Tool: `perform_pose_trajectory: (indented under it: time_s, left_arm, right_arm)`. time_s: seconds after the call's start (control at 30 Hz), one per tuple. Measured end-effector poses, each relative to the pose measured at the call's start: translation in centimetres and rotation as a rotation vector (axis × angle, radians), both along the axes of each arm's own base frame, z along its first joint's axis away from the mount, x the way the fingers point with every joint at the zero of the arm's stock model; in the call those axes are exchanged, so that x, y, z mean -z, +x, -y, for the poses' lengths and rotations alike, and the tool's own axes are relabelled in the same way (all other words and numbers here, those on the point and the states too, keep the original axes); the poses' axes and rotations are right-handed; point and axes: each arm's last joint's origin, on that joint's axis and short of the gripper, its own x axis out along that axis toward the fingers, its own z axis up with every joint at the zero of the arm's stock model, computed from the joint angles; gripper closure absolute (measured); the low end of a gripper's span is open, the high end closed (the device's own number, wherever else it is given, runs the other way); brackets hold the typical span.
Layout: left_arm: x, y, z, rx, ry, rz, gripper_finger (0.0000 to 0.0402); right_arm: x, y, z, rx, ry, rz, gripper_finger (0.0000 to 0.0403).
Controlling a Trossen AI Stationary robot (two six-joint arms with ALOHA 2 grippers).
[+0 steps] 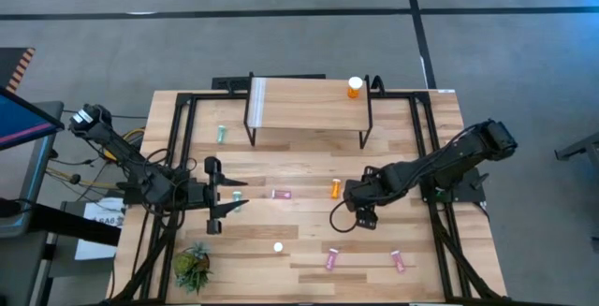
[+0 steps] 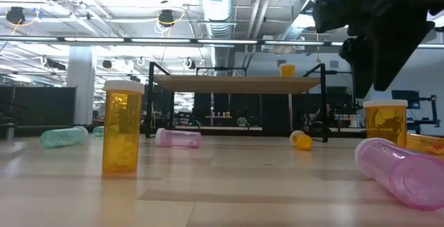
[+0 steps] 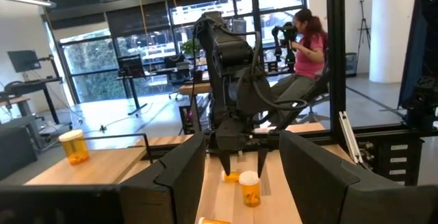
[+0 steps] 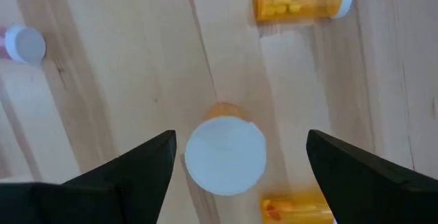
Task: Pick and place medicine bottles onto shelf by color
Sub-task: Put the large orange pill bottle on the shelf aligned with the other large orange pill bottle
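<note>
The medicine bottles lie spread out on the worktop (image 1: pixel 309 250), and one orange bottle (image 1: pixel 355 87) already stands on the shelf (image 1: pixel 309 102), at its right end, so that end looks like the orange place. The right hand (image 4: pixel 236 159) hangs right over another orange bottle with a white cap (image 4: pixel 226 154). This bottle stands up straight, and the cap sits just between the two fingers. The fingers are spread wide and touch nothing. I think the hand is lined up like this so it can go down and pinch the bottle from both sides.

Just past the hand lies a second orange bottle (image 4: pixel 301 1) on its side, and a third one (image 4: pixel 294 207) lies close below the cap. A pink bottle (image 4: pixel 20 44) peeks in well off to the side.

The left hand (image 1: pixel 213 196) waits over the worktop's left side, open too, holding nothing. A teal bottle (image 1: pixel 222 134) lies beyond it, near the shelf. More pink bottles (image 1: pixel 330 259) lie near the front edge, well to the right of a small plant (image 1: pixel 194 267).
</note>
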Motion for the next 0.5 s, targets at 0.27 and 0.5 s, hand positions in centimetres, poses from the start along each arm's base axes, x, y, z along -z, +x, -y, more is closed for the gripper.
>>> perform_pose_trajectory:
  time_s: [0.27, 0.5]
  left_arm:
    - [0.1, 0.0, 0.0, 0.003, -0.008, -0.009, 0.0223]
    - [0.1, 0.0, 0.0, 0.003, -0.007, -0.012, 0.0223]
  right_arm:
    - [1.8, -0.7, 0.4, -0.003, -0.021, -0.075, 0.0057]
    - [1.7, -0.5, 0.4, -0.003, -0.013, -0.052, 0.0059]
